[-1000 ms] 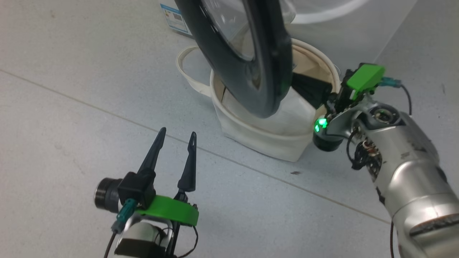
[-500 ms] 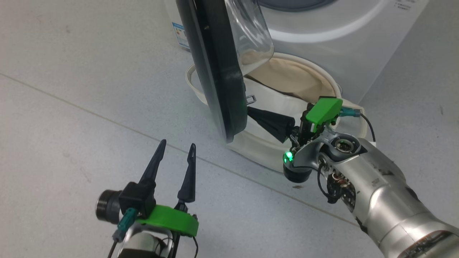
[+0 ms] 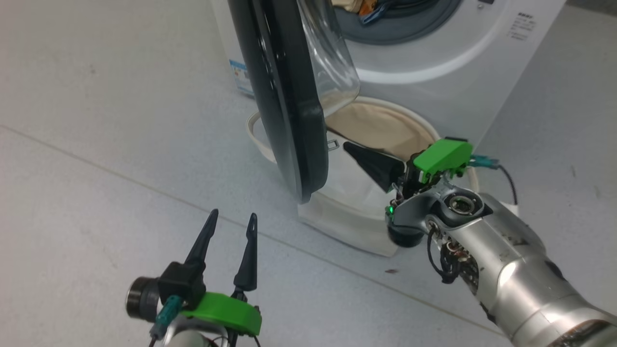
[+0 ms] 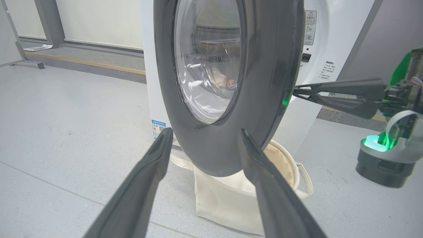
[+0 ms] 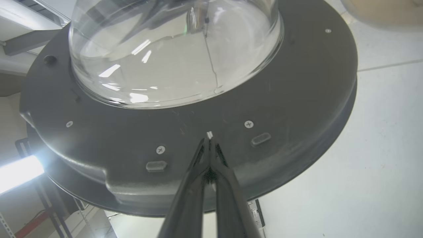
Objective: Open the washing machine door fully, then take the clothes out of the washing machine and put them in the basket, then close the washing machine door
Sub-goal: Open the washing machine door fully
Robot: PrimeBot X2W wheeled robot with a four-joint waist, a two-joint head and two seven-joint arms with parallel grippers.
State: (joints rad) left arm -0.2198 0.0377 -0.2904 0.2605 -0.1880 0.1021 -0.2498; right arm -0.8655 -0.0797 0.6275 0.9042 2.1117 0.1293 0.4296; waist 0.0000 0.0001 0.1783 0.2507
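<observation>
The washing machine door [image 3: 289, 106] stands open, seen edge-on in the head view, with its glass bowl [image 5: 175, 49] bulging toward the white washing machine [image 3: 434, 62]. Blue, cream and orange clothes [image 3: 366, 7] lie in the drum mouth. The cream basket [image 3: 385, 127] sits on the floor under the door. My right gripper [image 3: 347, 146] is shut with nothing in it. Its tips [image 5: 209, 138] are just off the door's dark inner face, near a screw. My left gripper [image 3: 234, 214] is open and holds nothing, low on the floor side, facing the door's outer rim [image 4: 264, 82].
Grey floor with a thin seam spreads left and in front of the washer. The basket's looped handle [image 4: 305, 178] sticks out on the right. A metal frame leg [image 4: 24, 59] and a wall stand far back on the left.
The head camera has tilted up, bringing the drum mouth into view. The door has swung wider, from face-on to edge-on, with the shut right gripper moving left along its inner side. The left gripper stayed open.
</observation>
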